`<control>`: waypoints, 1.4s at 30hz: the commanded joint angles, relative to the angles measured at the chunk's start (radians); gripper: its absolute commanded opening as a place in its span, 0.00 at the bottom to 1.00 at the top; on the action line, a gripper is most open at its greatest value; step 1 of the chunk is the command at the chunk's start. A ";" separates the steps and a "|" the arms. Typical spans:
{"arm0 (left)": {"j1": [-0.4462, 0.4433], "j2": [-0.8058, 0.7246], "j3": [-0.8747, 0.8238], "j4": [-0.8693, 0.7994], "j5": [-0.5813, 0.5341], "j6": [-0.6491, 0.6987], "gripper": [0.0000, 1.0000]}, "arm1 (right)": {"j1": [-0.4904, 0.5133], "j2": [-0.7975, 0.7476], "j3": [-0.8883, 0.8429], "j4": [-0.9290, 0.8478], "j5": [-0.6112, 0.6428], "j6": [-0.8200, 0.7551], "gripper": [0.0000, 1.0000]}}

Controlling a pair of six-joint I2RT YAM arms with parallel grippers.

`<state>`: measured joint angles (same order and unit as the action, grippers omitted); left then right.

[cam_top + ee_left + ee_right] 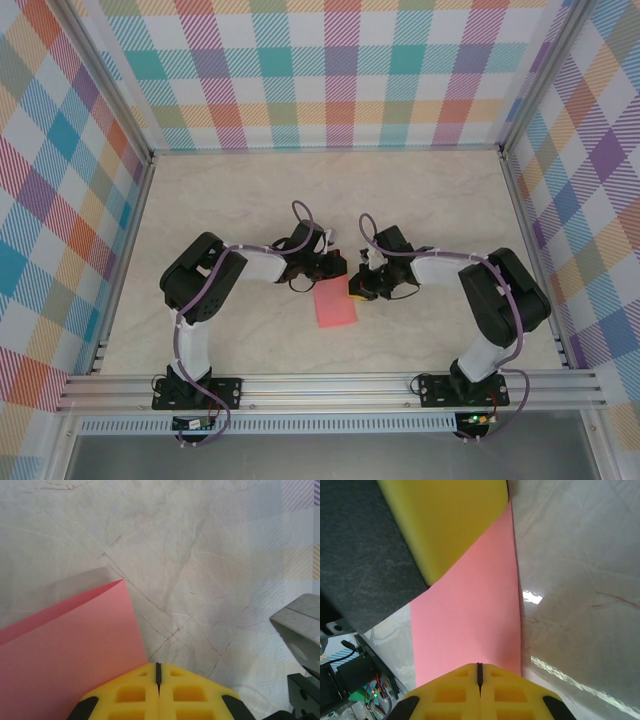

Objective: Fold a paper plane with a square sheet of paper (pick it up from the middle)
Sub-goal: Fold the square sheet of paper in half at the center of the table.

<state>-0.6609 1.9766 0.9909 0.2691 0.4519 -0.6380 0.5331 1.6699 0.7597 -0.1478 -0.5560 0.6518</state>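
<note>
Around the thin salmon-pink sheet of paper [336, 305], the pale marbled tabletop [230, 190] lies bare to its left, on its near side and well beyond it. The left gripper [332, 274] crowds its far edge and the right gripper [356, 291] its right edge, yellow fingers pressed together, with only a narrow gap between them. Checked plaid walls [330, 70] bound the far side, a silver aluminium rail [330, 385] the near side.

Left wrist view: square sheet of paper [65, 650] cropped by the frame, one edge lost under the left gripper [158, 672]. Right wrist view: sheet ends hidden under the right gripper [479, 672] and a yellow finger [450, 520]. Top view: sheet's far edge covered by the left gripper; contact too small to be judged.
</note>
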 commanded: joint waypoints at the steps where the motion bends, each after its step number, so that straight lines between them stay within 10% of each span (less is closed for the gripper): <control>1: -0.003 0.071 -0.050 -0.153 -0.124 0.031 0.00 | 0.014 0.013 -0.046 0.049 -0.019 0.032 0.00; 34: -0.002 0.072 -0.006 -0.225 -0.162 0.068 0.00 | 0.042 -0.232 -0.084 -0.168 0.038 -0.038 0.00; 42: -0.002 0.064 -0.004 -0.234 -0.156 0.065 0.00 | 0.054 -0.023 0.072 -0.058 0.044 -0.017 0.00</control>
<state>-0.6701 1.9736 1.0191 0.2089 0.4183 -0.6083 0.5747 1.5860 0.8066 -0.2413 -0.5182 0.6209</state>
